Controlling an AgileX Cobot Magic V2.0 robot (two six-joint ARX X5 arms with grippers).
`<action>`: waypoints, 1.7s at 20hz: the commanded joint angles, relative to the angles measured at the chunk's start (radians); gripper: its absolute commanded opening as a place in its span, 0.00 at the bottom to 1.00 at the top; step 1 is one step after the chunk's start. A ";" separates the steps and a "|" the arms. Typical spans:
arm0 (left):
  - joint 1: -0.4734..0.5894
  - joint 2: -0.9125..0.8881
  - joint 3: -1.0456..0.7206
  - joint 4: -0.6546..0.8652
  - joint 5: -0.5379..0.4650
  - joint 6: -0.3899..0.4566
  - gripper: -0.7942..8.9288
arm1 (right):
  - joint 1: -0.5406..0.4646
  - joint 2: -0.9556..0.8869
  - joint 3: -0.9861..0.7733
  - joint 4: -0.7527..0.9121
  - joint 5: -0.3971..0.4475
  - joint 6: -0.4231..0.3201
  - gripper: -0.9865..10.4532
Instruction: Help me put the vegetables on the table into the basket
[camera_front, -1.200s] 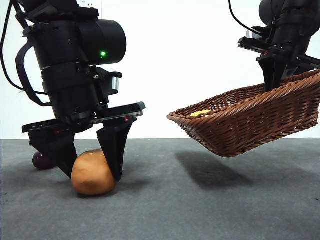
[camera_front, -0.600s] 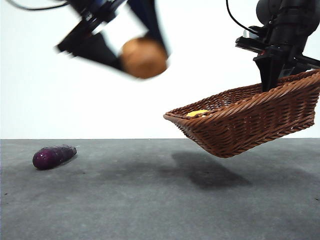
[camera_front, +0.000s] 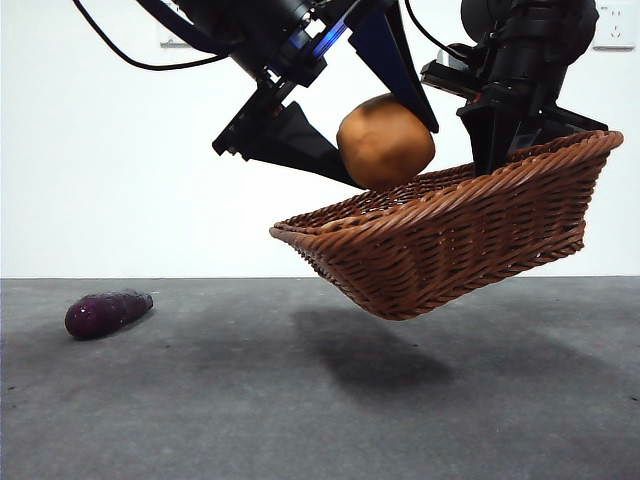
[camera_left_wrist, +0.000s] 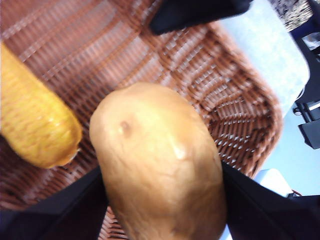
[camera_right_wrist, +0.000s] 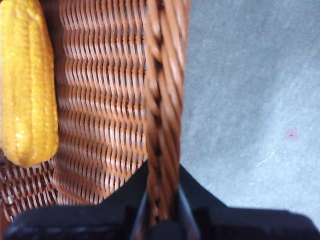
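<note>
Front view: eggplant (camera_front: 107, 312) lies on table (camera_front: 320, 420), unobstructed.

Even, bright light fills the front view, where the white wall (camera_front: 120, 150) is nearly washed out and a soft, blurry-edged shadow (camera_front: 370, 350) lies on the grey table (camera_front: 200, 420) under the raised basket (camera_front: 450, 245), suggesting light from overhead. The left wrist view is soft and out of focus: the potato (camera_left_wrist: 160, 165) carries a pale sheen, the weave around it is smeared, and the upper corner is blown out to white. The right wrist view is sharper, with the corn (camera_right_wrist: 27, 85) evenly lit and its near rim slightly blurred.
</note>
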 joint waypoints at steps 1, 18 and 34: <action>-0.003 0.006 -0.002 0.006 -0.005 0.039 0.76 | 0.005 0.003 -0.003 0.003 -0.011 0.014 0.07; 0.571 0.104 0.319 -0.555 -0.284 0.346 0.76 | 0.008 0.003 -0.003 0.007 -0.010 0.007 0.07; 0.603 0.454 0.319 -0.425 -0.317 0.389 0.41 | 0.008 0.003 -0.003 0.005 -0.010 0.009 0.07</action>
